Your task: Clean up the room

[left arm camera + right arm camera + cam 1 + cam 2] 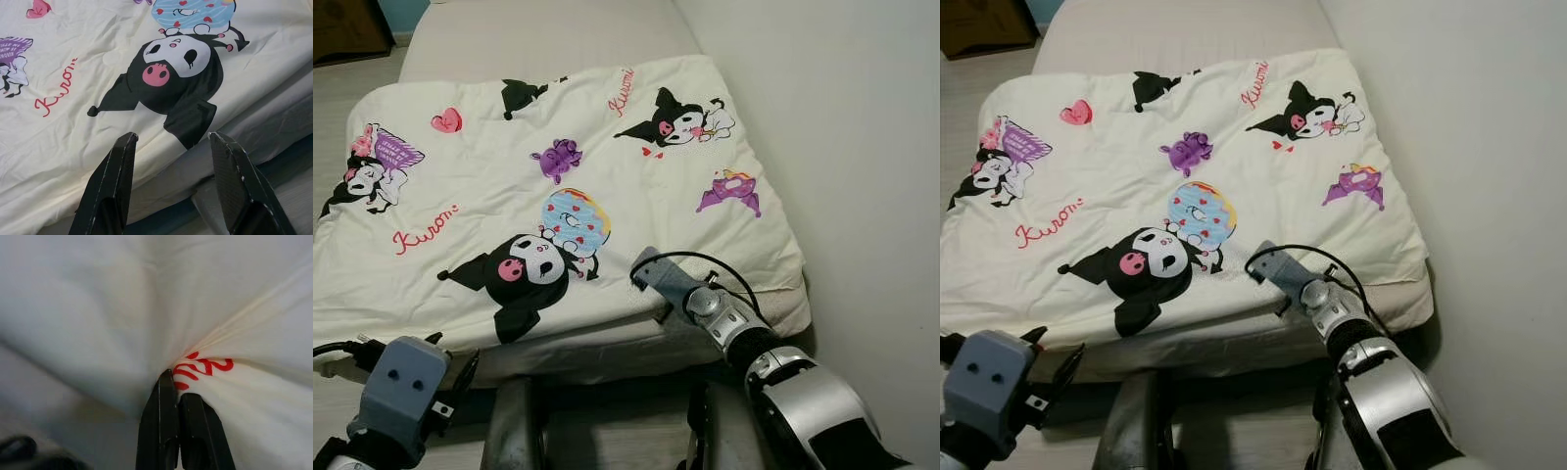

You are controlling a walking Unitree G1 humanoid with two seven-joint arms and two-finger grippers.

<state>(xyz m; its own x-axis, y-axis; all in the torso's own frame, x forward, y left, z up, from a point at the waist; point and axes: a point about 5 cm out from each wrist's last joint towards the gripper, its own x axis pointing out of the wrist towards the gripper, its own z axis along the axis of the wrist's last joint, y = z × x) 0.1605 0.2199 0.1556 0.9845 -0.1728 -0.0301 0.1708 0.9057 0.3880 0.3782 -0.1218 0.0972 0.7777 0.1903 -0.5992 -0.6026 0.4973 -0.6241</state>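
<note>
The blanket [558,186] lies spread over the bed [538,34], its near edge hanging just past the mattress [607,352] toward the robot, which puts that edge within reach of both arms.

The right gripper [177,389] has its 2 black fingers pressed together on a pinch of the fabric near the front edge; folds fan out from the pinch point and a bit of red lettering is bunched there. That grip looks meant for pulling or straightening the cover.

The left gripper [171,161] hangs low by the near edge with its fingers spread apart, holding nothing. It points at the black cartoon figure [168,78] and seems placed to take hold of the same edge further along.

The blanket is soft cream cloth, lightly puffy and creased, printed with black figures, purple shapes, a blue donut [576,220] and red script. The mattress beneath is plain beige, and a smooth white wall [842,117] runs along the robot's right.
</note>
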